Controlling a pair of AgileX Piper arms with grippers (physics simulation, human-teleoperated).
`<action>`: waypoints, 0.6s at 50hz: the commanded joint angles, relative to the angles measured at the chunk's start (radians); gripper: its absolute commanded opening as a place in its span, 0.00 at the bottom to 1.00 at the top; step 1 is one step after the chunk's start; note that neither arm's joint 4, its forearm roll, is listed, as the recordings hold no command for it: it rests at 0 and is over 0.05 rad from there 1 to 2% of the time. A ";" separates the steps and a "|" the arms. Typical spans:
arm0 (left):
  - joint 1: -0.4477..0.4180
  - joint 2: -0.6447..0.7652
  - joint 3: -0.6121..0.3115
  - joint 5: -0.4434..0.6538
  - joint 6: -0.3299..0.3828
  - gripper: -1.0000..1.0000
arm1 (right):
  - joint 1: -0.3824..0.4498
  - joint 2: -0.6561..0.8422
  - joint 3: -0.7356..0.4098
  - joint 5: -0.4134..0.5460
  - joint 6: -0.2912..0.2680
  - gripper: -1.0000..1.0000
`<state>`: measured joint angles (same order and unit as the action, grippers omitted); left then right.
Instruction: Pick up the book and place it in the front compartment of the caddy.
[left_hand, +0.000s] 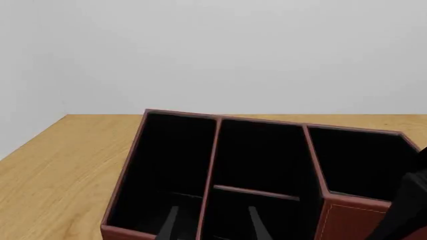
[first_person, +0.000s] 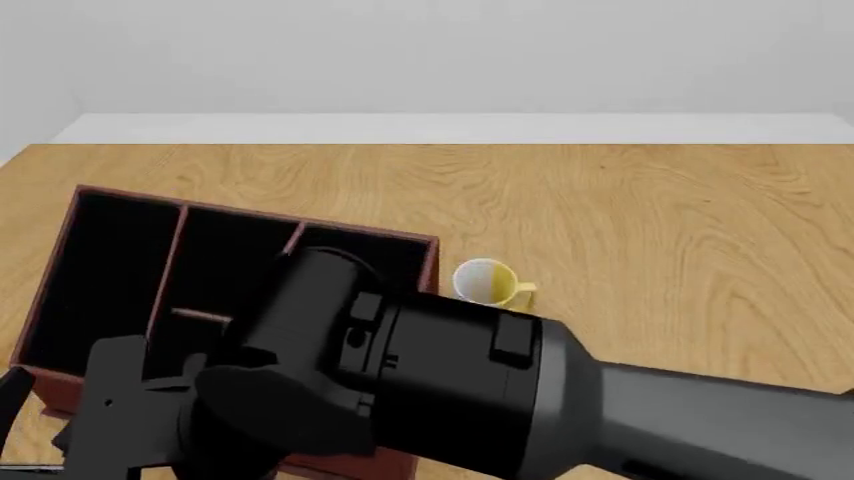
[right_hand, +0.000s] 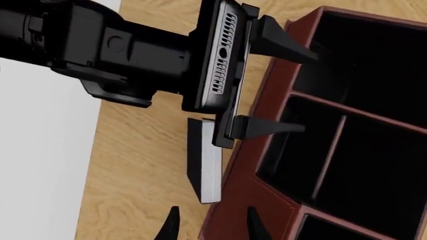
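The book (right_hand: 203, 167), a thin grey slab, lies on the table against the outer wall of the caddy (right_hand: 243, 192). Just short of its near end, my right gripper (right_hand: 211, 225) is open and holds nothing. My left gripper (right_hand: 280, 87) is open too, with its fingers over the caddy's rim beside the book's other end. In the left wrist view the left gripper (left_hand: 213, 225) straddles a divider wall at the end of the caddy (left_hand: 123, 175). The front compartment (left_hand: 260, 155) is the black cell on the near side of the short cross divider. The front view does not show the book.
A white-and-yellow mug (first_person: 487, 283) stands on the table just right of the caddy (first_person: 54, 265). The right arm's bulky black body (first_person: 441, 380) reaches across the caddy's near side and fills the lower front view. The caddy's taller-walled section (left_hand: 347, 220) is beside the right gripper.
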<state>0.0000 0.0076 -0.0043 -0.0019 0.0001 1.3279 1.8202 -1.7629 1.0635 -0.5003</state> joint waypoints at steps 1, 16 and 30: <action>0.000 0.000 0.000 0.000 0.000 1.00 | 0.022 -0.004 0.064 -0.063 0.022 1.00; 0.000 0.000 0.000 0.000 0.000 1.00 | 0.019 0.015 0.114 -0.125 0.042 1.00; 0.000 0.000 0.000 0.000 0.000 1.00 | 0.001 0.040 0.136 -0.166 0.052 1.00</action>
<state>0.0000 0.0076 -0.0043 -0.0019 0.0001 1.3338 1.8479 -1.6495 0.9296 -0.4610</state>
